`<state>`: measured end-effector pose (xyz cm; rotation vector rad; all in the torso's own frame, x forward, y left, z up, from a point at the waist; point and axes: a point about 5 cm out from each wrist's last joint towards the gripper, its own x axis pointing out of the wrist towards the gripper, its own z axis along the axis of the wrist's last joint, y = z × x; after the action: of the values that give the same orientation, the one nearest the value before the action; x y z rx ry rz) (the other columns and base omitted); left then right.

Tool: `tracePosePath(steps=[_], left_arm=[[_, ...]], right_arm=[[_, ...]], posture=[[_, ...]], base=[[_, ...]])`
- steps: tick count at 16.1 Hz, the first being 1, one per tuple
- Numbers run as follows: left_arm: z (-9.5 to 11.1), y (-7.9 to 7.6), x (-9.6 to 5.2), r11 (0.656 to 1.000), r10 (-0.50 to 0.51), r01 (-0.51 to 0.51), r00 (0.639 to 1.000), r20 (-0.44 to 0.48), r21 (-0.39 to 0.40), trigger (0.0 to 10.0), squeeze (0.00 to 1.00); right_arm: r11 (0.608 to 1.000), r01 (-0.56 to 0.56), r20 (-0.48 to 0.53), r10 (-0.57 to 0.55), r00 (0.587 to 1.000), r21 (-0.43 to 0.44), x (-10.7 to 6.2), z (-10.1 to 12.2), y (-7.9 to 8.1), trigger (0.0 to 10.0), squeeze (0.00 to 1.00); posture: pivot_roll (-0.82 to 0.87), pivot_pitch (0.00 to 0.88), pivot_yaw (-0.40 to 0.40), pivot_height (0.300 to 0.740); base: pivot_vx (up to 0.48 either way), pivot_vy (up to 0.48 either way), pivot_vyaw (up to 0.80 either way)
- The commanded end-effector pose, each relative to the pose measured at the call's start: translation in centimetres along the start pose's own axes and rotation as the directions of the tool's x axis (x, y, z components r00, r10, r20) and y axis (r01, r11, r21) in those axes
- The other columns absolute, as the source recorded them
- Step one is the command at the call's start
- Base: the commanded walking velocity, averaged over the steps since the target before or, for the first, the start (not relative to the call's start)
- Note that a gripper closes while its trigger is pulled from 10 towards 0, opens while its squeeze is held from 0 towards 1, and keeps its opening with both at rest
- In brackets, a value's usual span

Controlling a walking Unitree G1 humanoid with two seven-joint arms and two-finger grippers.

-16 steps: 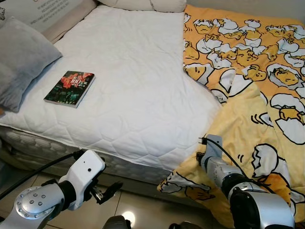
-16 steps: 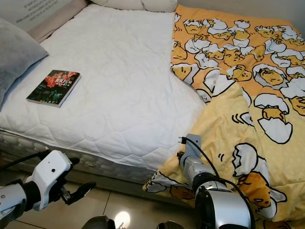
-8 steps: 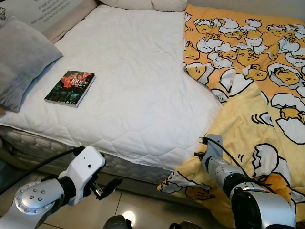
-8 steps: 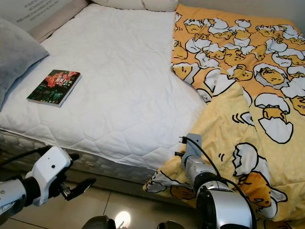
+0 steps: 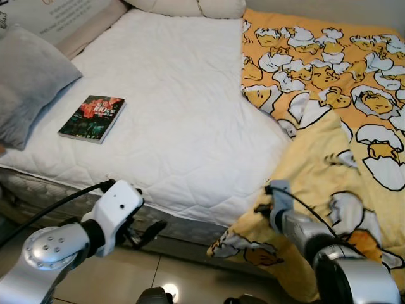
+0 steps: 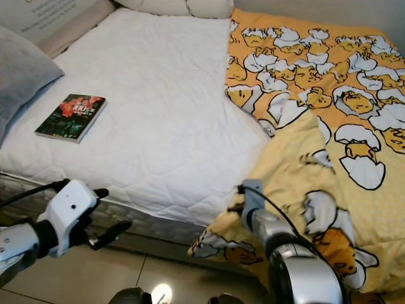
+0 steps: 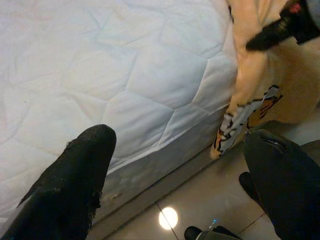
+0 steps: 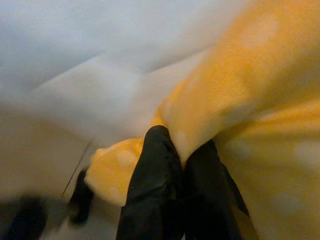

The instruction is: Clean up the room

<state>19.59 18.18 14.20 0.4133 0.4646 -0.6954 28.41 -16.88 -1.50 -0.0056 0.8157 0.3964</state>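
From the head views, your right tool (image 5: 261, 208) meets the yellow blanket (image 5: 329, 145) draped off the bed (image 5: 183, 114). Right wrist: it's clenched on a fold. Left wrist: left tool (image 7: 175, 185) released. Lift steadily, keeping the grip

Bed with white quilted mattress pad (image 5: 183, 107) spanning the scene, grey mattress side (image 5: 190, 225) along near edge, glossy beige tiled floor (image 6: 126, 278) below, ceiling light reflection (image 5: 169, 292) near, pale headboard (image 5: 76, 22) far left.
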Motion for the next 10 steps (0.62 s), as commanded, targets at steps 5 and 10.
tracePosePath(steps=[5,10], left_arm=[[-0.6,0.1,0.5,1.0,-0.003,0.003,1.0,-0.018,-0.012,10.0,0.0],[-1.3,-0.3,0.5,1.0,-0.023,0.023,0.999,-0.029,-0.012,10.0,0.0]], right_arm=[[0.731,-0.63,-0.253,0.578,0.776,-0.262,-3.4,-5.9,1.3,0.0,0.0],[0.551,-0.809,-0.444,0.683,0.579,-0.208,-5.9,-10.5,1.7,0.0,0.0]], posture=[[0.22,0.014,-0.023,0.74],[0.21,0.007,-0.015,0.74]], base=[[0.0,0.0,0.0],[0.0,0.0,0.0]])
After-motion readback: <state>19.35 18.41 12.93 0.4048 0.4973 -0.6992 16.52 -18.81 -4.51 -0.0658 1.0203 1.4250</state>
